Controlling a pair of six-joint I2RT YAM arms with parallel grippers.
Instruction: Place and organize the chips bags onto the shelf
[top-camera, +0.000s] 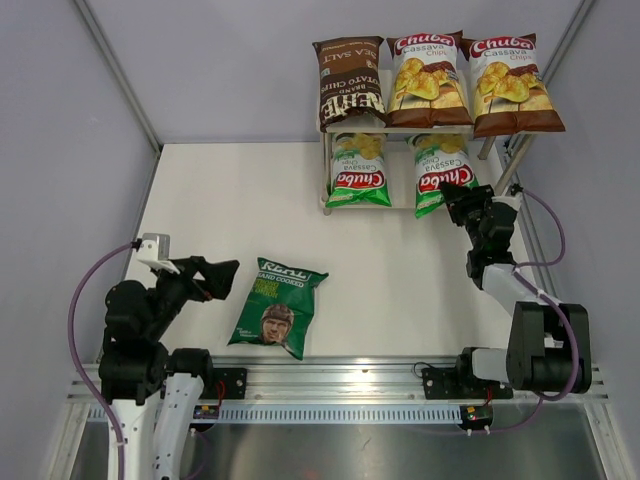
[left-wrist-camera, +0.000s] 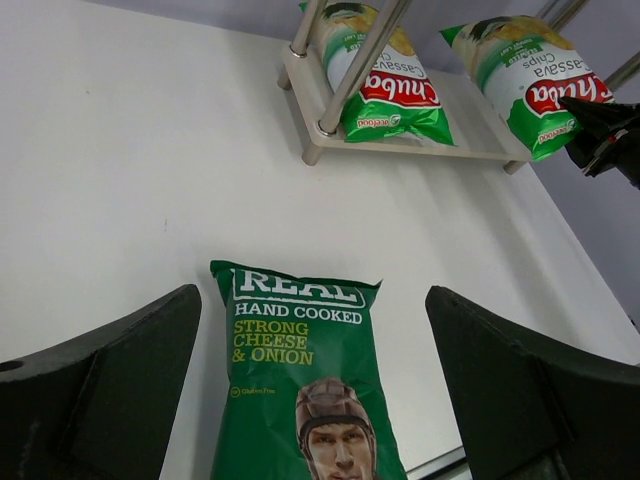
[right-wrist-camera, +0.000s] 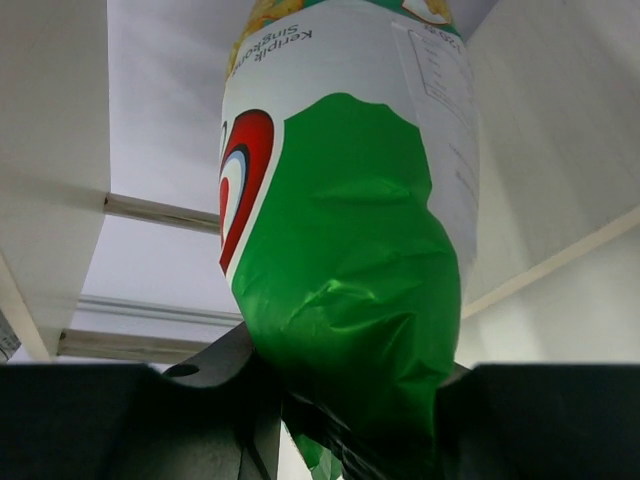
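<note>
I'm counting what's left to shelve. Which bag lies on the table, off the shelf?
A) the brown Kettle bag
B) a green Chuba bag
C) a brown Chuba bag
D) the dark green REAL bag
D: the dark green REAL bag lies flat on the table, apart from the shelf, beside the open left gripper.

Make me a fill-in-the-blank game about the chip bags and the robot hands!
The shelf holds ___ bags on its top board.
The right hand grips a green-and-white Chuba bag on the ___ board.
The REAL bag lies on the ___.
The left hand is ___.
Answers: three, lower, table, open.
</note>
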